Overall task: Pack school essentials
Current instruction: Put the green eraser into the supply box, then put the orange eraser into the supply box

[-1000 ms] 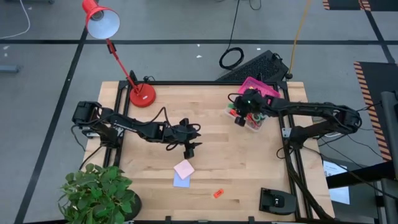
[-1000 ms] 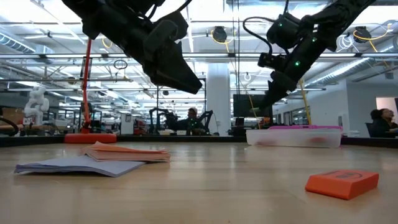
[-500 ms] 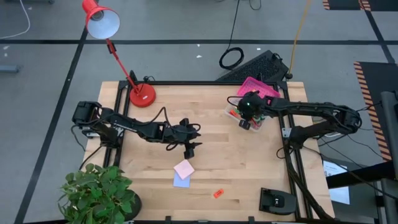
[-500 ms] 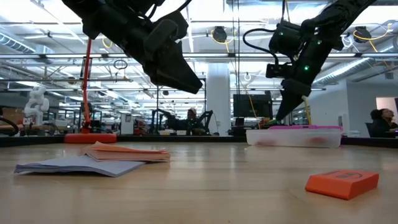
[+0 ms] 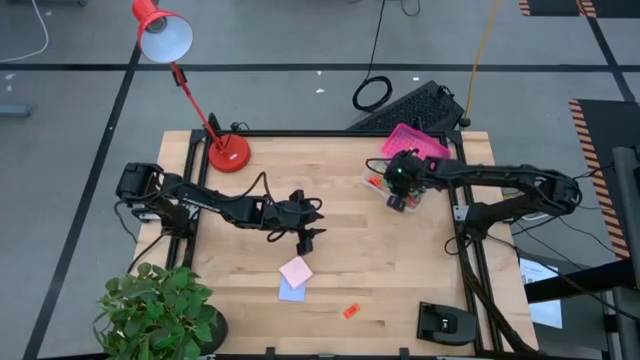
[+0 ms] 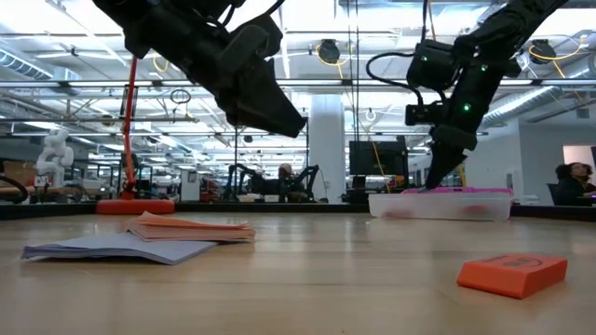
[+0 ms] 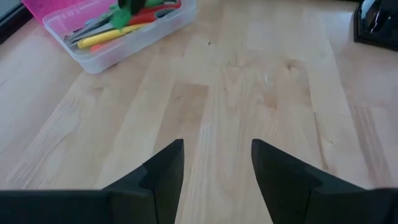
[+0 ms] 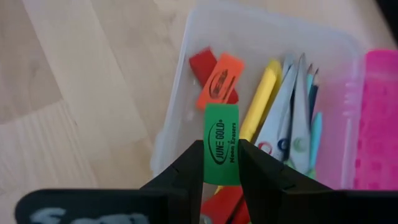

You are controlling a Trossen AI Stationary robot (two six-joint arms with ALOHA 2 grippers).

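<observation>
Over the last second the right gripper [image 5: 399, 192] has shifted slightly and come down a little, still over the clear box [image 5: 378, 178]. It carries the green eraser [image 8: 221, 152] pinched between its fingers.

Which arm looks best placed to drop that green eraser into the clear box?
The right one. Its claw already grips the green eraser directly over the clear box. The left claw hovers open and empty mid-table, near the sticky notes.
</observation>
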